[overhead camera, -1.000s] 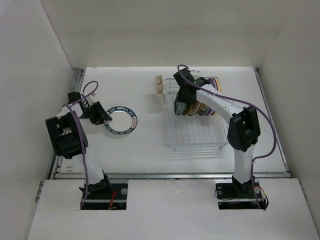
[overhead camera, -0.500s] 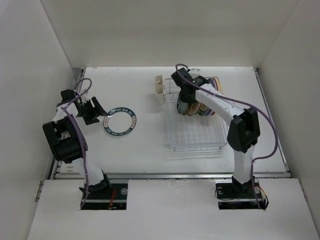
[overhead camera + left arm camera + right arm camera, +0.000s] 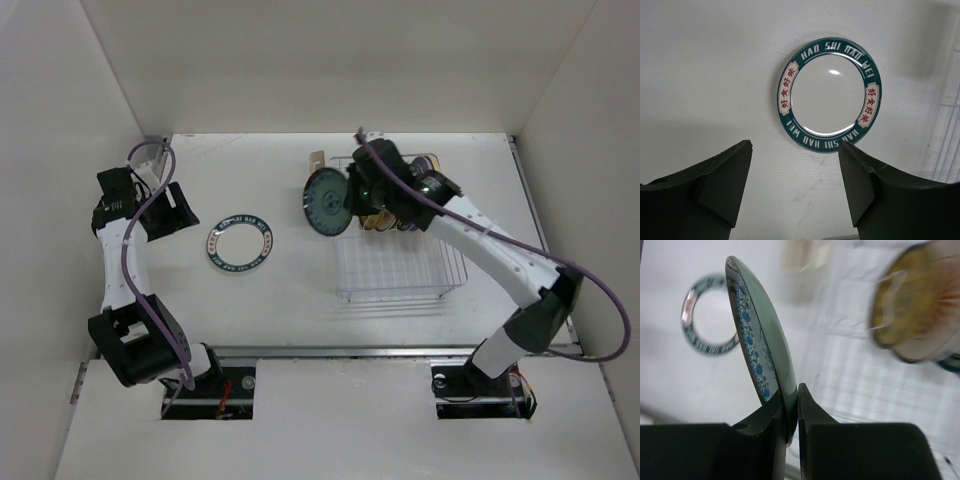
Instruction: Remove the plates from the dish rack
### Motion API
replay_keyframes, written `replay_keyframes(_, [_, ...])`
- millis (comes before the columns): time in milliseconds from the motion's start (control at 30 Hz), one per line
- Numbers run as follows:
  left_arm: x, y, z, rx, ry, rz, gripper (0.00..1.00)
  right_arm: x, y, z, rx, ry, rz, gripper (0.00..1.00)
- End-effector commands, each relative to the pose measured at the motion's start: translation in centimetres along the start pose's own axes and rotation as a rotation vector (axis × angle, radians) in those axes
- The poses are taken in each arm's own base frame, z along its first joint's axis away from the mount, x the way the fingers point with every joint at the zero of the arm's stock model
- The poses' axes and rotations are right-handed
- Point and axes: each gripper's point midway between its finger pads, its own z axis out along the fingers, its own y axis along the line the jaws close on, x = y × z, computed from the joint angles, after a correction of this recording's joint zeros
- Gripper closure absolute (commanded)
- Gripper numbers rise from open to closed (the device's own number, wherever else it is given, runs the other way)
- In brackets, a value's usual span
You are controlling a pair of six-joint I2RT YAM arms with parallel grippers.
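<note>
– Plates on the move! A second ago the right pincer (image 3: 347,196) was down among the stack in the dish rack (image 3: 395,270); now it is clamped on the rim of a dark patterned plate (image 3: 325,200), held on edge just left of the rack, above the counter (image 3: 280,310).

– And the left side?

– The left pincer (image 3: 165,210) was at the edge of the teal-rimmed plate (image 3: 241,245) a moment back. Now it has pulled away to the far left with its jaws spread wide and nothing between them. That plate lies flat on the counter, well apart from the rack.

– How many remain in the rack?

– Hard to call. The right arm covers part of the standing plates (image 3: 398,215) at the rack's far end. The wrist view is smeared; only an amber one (image 3: 910,305) reads clearly there.

– The cream cup (image 3: 317,160)?

– Mostly hidden behind the lifted plate; just its top edge peeks out.
</note>
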Motion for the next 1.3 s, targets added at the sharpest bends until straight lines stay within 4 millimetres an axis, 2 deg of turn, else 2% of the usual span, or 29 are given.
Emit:
replay_keyframes(0, [2.4,0.6,-1.2,-0.041,0.077,0.024,0.33,9.3,8.7,4.2,-0.408,0.272,-0.179,1.0])
replay_keyframes(67, [3.1,0.5,-1.7,-0.04,0.092,0.045,0.33,12.7,9.8,5.2,-0.438,0.354,-0.243,1.0])
replay_keyframes(100, [3.4,0.6,-1.6,-0.04,0.1,0.042,0.33,14.2,10.9,5.2,-0.468,0.392,-0.262,1.0])
replay_keyframes(133, [3.5,0.5,-1.9,-0.039,0.101,0.053,0.33,16.1,11.2,6.5,-0.461,0.442,-0.274,1.0])
replay_keyframes(167, [3.4,0.6,-2.1,-0.05,0.091,0.057,0.33,17.2,11.2,7.1,-0.465,0.473,-0.284,1.0])
replay_keyframes(200, [3.7,0.7,-2.0,-0.05,0.1,0.054,0.33,18.4,12.2,7.0,-0.514,0.506,-0.287,1.0])
replay_keyframes(233, [3.9,0.7,-2.1,-0.049,0.108,0.061,0.33,19.6,12.3,8.0,-0.521,0.536,-0.286,1.0])
replay_keyframes(267, [3.8,0.6,-2.3,-0.049,0.099,0.065,0.33,20.3,12.9,8.1,-0.544,0.552,-0.29,1.0])
replay_keyframes(400, [3.8,0.4,-2.8,-0.05,0.087,0.07,0.33,22.3,13.3,9.6,-0.566,0.599,-0.274,0.95])
replay_keyframes(500, [3.9,0.3,-3.2,-0.049,0.076,0.093,0.33,22.8,13.1,10.9,-0.527,0.601,-0.27,0.81])
replay_keyframes(533, [3.9,0.3,-3.2,-0.049,0.076,0.093,0.33,23.2,12.6,11.3,-0.5,0.612,-0.263,0.68])
replay_keyframes(600, [4.1,0.5,-3.3,-0.058,0.077,0.104,0.33,23.7,11.5,12.3,-0.429,0.618,-0.276,0.59])
replay_keyframes(633, [4.1,0.5,-3.3,-0.058,0.077,0.104,0.33,24.2,11.0,12.5,-0.397,0.632,-0.271,0.5])
replay_keyframes(733, [4.2,0.4,-3.5,-0.058,0.077,0.113,0.33,24.1,9.9,13.0,-0.317,0.636,-0.28,0.4])
replay_keyframes(800, [4.1,0.3,-3.8,-0.058,0.067,0.117,0.33,23.5,9.1,13.5,-0.252,0.607,-0.284,0.37])
replay_keyframes(867, [4.2,0.2,-4.0,-0.058,0.067,0.117,0.33,21.0,9.2,12.4,-0.231,0.54,-0.26,0.33])
replay_keyframes(900, [4.2,0.2,-4.0,-0.058,0.067,0.117,0.33,19.5,8.6,12.1,-0.184,0.486,-0.259,0.31])
replay_keyframes(933, [3.8,0.0,-4.4,-0.059,0.048,0.125,0.33,16.6,9.0,10.4,-0.186,0.411,-0.24,0.28])
replay_keyframes(1000, [4.3,0.0,-4.6,-0.058,0.067,0.126,0.33,13.6,8.5,8.8,-0.139,0.322,-0.197,0.21])
replay_keyframes(1033, [3.9,-0.1,-4.7,-0.058,0.058,0.13,0.33,10.9,7.5,8.3,-0.077,0.239,-0.168,0.2])
replay_keyframes(1067, [3.9,-0.1,-4.7,-0.058,0.058,0.13,0.33,8.7,6.2,6.8,-0.04,0.196,-0.133,0.2])
replay_keyframes(1100, [3.9,-0.1,-4.7,-0.058,0.058,0.13,0.33,7.6,5.1,6.3,0.0,0.168,-0.087,0.2])
replay_keyframes(1133, [3.9,0.1,-4.7,-0.067,0.058,0.13,0.33,4.8,3.0,5.2,0.068,0.098,-0.021,0.2])
replay_keyframes(1200, [4.2,0.1,-4.6,-0.067,0.067,0.127,0.33,2.5,0.5,4.7,0.132,0.038,0.036,0.22])
replay_keyframes(1233, [4.2,0.1,-4.6,-0.067,0.067,0.127,0.33,2.0,-1.1,4.7,0.172,0.033,0.05,0.25])
replay_keyframes(1267, [4.5,0.4,-4.5,-0.076,0.076,0.124,0.33,1.0,-3.5,5.2,0.221,0.027,0.093,0.27])
